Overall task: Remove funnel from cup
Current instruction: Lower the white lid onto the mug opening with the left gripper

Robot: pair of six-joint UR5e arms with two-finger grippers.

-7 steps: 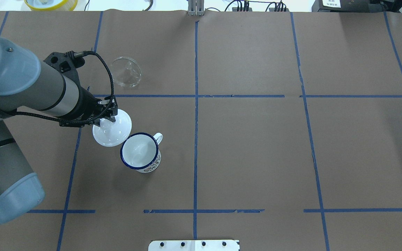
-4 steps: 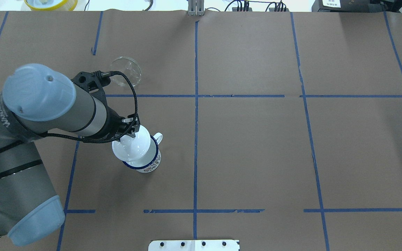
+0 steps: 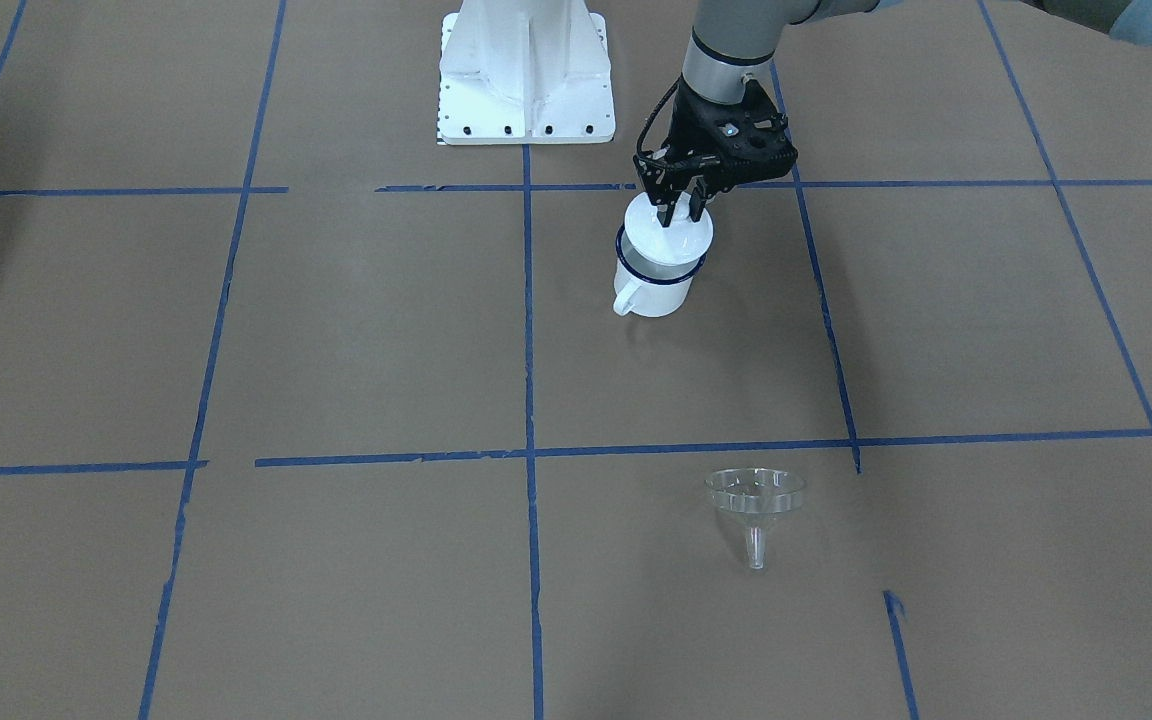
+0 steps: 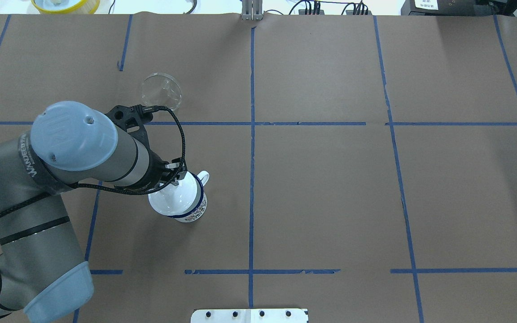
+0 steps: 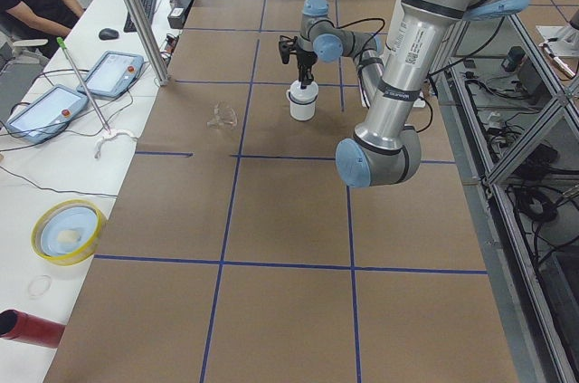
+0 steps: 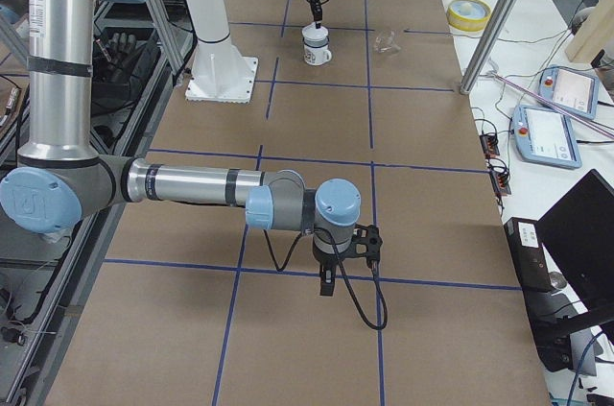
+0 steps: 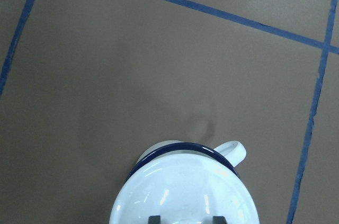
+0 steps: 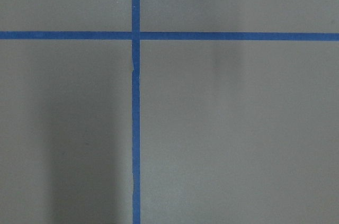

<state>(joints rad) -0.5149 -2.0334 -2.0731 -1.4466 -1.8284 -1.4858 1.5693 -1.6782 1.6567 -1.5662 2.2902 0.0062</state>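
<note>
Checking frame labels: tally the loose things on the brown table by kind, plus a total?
cup: 1
lid (white, over the cup's mouth): 1
funnel (clear, standing apart on the table): 1
Total: 3

Cup (image 4: 194, 211): white, dark blue rim, small multicoloured print low on its side. Lid (image 3: 686, 245): glossy white. Funnel (image 3: 754, 495): clear, colourless. Table (image 3: 336, 330): brown paper, gridded with blue tape (image 3: 528, 330). Left arm (image 4: 119, 159): grey, pale blue caps; left gripper (image 3: 679, 213): black.
</note>
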